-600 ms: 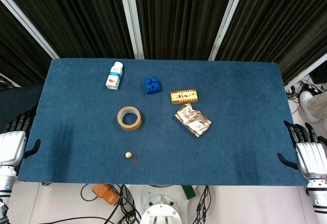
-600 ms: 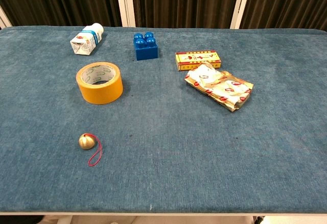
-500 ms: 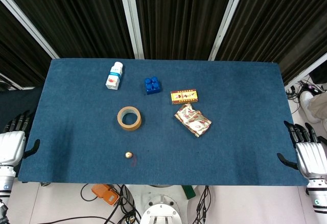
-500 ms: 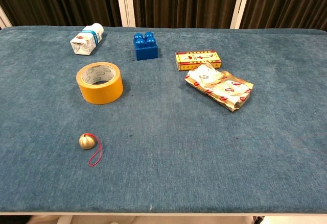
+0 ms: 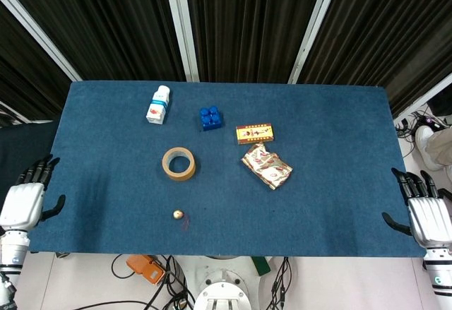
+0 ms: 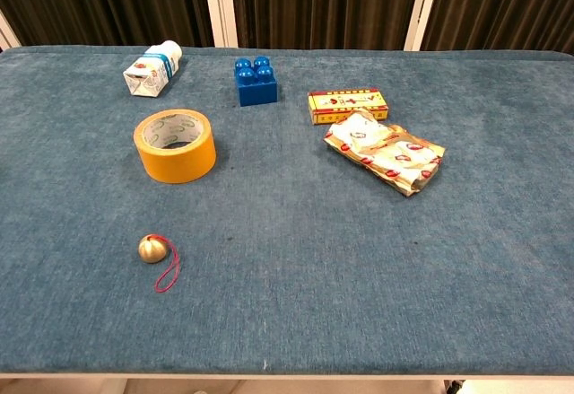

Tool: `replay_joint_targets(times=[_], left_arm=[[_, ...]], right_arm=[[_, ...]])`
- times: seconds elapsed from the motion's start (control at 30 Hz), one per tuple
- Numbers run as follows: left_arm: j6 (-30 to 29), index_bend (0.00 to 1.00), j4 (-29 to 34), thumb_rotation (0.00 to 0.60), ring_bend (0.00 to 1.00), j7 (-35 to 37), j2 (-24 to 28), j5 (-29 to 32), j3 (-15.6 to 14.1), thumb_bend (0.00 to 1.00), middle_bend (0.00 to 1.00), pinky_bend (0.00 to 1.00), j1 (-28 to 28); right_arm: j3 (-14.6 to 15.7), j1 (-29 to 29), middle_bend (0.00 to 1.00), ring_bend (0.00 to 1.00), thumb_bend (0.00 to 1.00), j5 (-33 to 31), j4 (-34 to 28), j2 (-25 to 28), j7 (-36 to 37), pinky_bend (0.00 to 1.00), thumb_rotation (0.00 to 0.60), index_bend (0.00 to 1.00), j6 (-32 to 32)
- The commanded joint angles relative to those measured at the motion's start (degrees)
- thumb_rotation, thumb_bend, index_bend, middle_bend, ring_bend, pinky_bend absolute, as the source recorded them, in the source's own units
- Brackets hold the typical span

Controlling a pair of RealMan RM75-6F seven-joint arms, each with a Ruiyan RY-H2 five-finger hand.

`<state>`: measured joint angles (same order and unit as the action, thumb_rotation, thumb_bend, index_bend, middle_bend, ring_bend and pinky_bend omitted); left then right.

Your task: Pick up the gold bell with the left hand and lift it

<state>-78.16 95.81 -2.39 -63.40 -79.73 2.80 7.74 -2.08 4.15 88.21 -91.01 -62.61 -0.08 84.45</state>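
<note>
The small gold bell (image 5: 178, 215) (image 6: 152, 249) lies on the blue table near its front edge, left of centre, with a thin red cord looped beside it. My left hand (image 5: 27, 198) hovers at the table's left edge, well to the left of the bell, holding nothing, fingers spread. My right hand (image 5: 426, 213) stays off the table's right edge, fingers apart and empty. Neither hand shows in the chest view.
A roll of tan tape (image 5: 179, 163) (image 6: 175, 145) stands behind the bell. Farther back are a white carton (image 5: 159, 104), a blue brick (image 5: 210, 118), a yellow box (image 5: 254, 133) and a crinkled foil packet (image 5: 267, 165). The blue table (image 5: 339, 204) shows in both views.
My left hand has moved slightly right toward the table's left edge. The right hand and all the objects stay where they were.
</note>
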Motion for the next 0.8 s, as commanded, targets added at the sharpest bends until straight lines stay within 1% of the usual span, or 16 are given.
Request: replay_joint_targets(times=[0.03, 0.17, 0.4, 0.57, 0.8], left_arm=[[1.65, 0.02, 3.26, 0.600, 0.00, -1.51, -0.03, -2.07, -1.66, 0.34, 0.00, 0.12, 0.70], [3.79, 0.02, 6.50, 0.600, 0.00, -6.97, -1.82, -3.36, -2.53, 0.33, 0.00, 0.12, 2.29], [9.30, 0.02, 10.08, 0.600, 0.00, -12.09, -5.82, -4.70, -4.05, 0.33, 0.00, 0.12, 5.52], [11.38, 0.08, 10.40, 0.600, 0.00, -12.91, -8.73, -4.53, -4.66, 0.32, 0.00, 0.12, 6.69], [11.32, 0.21, 10.34, 0.600, 0.00, -13.84, -10.85, -4.95, -5.31, 0.30, 0.00, 0.12, 7.03]], right_arm=[[0.01, -0.03, 0.20, 0.17, 0.32, 0.01, -0.02, -0.01, 0.04, 0.02, 0.600, 0.06, 0.04], [0.09, -0.12, 0.20, 0.17, 0.32, 0.02, 0.00, 0.01, 0.15, 0.02, 0.600, 0.06, 0.08], [0.04, -0.02, 0.20, 0.17, 0.32, -0.11, -0.01, 0.04, 0.20, 0.02, 0.600, 0.06, -0.14], [0.08, 0.06, 0.20, 0.17, 0.32, -0.08, -0.04, 0.10, 0.33, 0.02, 0.600, 0.06, -0.31], [0.02, 0.21, 0.20, 0.17, 0.32, -0.25, -0.06, 0.17, 0.38, 0.02, 0.600, 0.06, -0.62]])
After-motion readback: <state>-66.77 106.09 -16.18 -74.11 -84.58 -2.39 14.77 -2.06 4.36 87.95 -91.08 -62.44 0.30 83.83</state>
